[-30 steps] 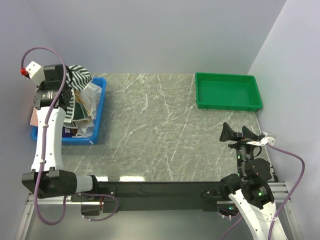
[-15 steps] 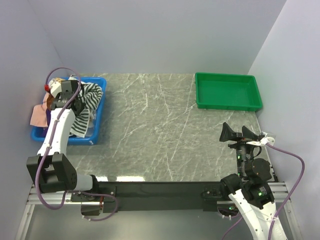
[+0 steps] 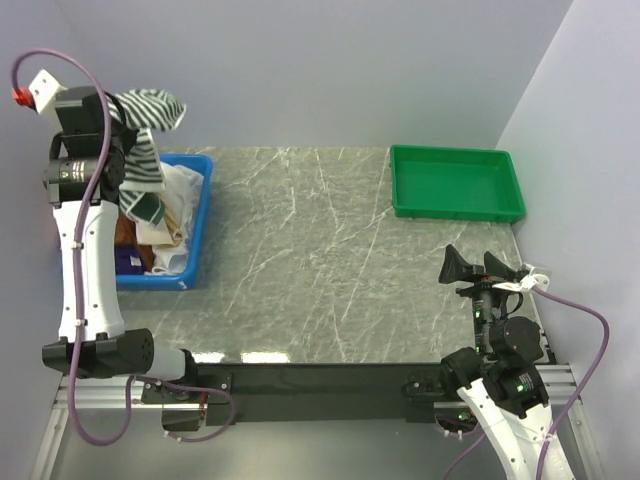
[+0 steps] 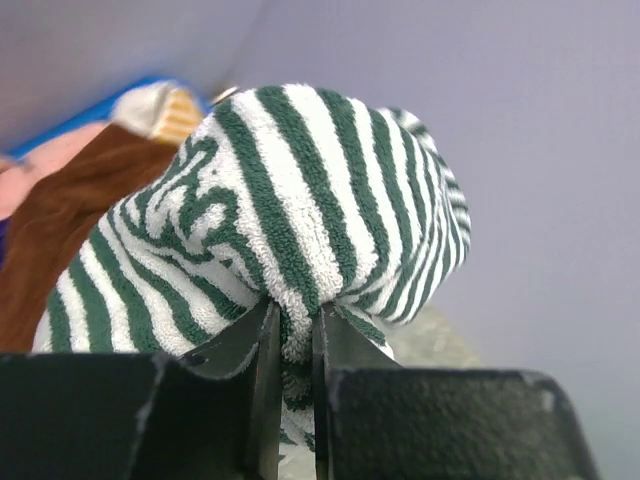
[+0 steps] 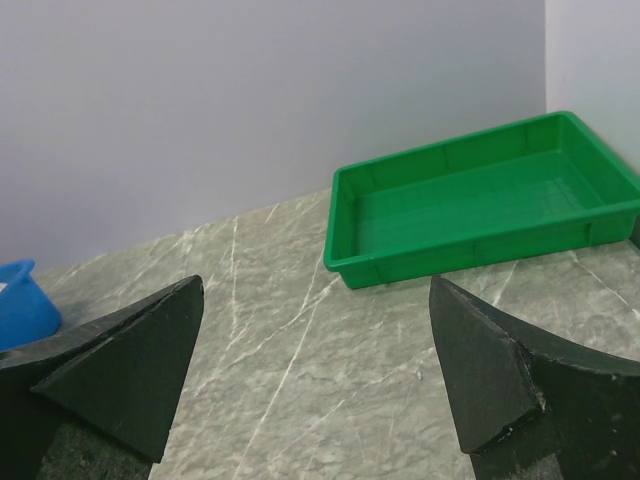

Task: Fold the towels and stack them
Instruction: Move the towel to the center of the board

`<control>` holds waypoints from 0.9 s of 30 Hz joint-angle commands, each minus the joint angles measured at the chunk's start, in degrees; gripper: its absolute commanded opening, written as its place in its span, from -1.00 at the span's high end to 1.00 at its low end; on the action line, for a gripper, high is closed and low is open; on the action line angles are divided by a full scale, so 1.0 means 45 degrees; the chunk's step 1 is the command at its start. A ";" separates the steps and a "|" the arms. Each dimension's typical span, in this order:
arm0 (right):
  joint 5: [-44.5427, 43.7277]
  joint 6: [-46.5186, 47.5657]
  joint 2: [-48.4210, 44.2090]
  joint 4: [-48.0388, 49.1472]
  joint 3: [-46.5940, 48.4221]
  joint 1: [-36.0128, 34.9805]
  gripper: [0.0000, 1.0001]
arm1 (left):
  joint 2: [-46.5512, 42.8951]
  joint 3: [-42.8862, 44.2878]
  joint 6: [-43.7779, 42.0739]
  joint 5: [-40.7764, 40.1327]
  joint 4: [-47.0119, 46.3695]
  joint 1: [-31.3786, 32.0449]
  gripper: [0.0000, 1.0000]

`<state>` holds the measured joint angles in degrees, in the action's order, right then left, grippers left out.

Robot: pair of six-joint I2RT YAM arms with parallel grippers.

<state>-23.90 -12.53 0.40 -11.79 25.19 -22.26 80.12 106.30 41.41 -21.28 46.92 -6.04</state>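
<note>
Lifted, since half a second ago, from lower over the blue bin (image 3: 198,205) to high over its far left corner: left arm (image 3: 85,250), with the green-and-white striped towel (image 3: 150,110) carried up along with it. Hangs now off the left gripper (image 4: 293,345), bunched over the tips and trailing down toward the bin; whether the bottom end is clear of the pile, cannot tell. Pinched tight between nearly closed jaws, by a fold somewhere mid-cloth rather than a corner, going by the wrist view. Left below in the bin: a brown towel (image 4: 60,225) plus white and pink cloth.

Means one towel drawn from the heap, nothing folded or stacked yet. Probably bound next for the bare marble table (image 3: 320,260), to be spread flat.

No change at the right gripper (image 5: 320,370): parked near the right edge, jaws wide apart, holding nothing, facing the green tray (image 5: 470,210).
</note>
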 commanded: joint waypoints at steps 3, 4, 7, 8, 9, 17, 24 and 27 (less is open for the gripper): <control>0.0096 0.0051 -0.3372 0.0042 0.0320 -0.0092 -1.00 | 0.0477 0.1298 -0.0216 0.1988 -0.1084 0.0618 0.99; 0.0116 0.0051 -0.3352 0.0023 0.0320 -0.0092 -0.99 | 0.0555 0.1357 -0.0333 0.2284 -0.1322 0.0852 0.99; 0.0135 0.0110 -0.3235 0.0023 0.0320 -0.0092 -1.00 | 0.1179 0.1960 -0.0822 0.3143 -0.1908 0.2101 0.99; 0.0155 0.0110 -0.3215 0.0023 0.0340 -0.0092 -1.00 | 0.1355 0.2137 -0.0881 0.3359 -0.1987 0.2723 0.99; 0.0174 0.0110 -0.3176 0.0003 0.0340 -0.0111 -1.00 | 0.1724 0.2294 -0.0920 0.3535 -0.2085 0.3020 0.99; 0.0642 0.0052 -0.2591 0.0003 0.0573 -0.0112 -1.00 | 0.2938 0.3352 -0.1408 0.4180 -0.2651 0.6201 0.97; 0.1540 -0.0417 -0.0720 -0.0796 0.1744 -0.0111 -1.00 | 0.0816 -0.3739 -0.1410 0.4061 -0.4481 0.8469 0.70; 0.2977 -0.0127 0.0702 -0.1537 0.2603 -0.0092 -1.00 | -0.0202 -0.6948 -0.1350 0.4142 -0.5578 1.0205 0.40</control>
<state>-17.02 -13.61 0.64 -16.43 32.53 -22.26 83.48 84.68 35.59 -4.23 29.02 34.28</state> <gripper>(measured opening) 0.996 0.280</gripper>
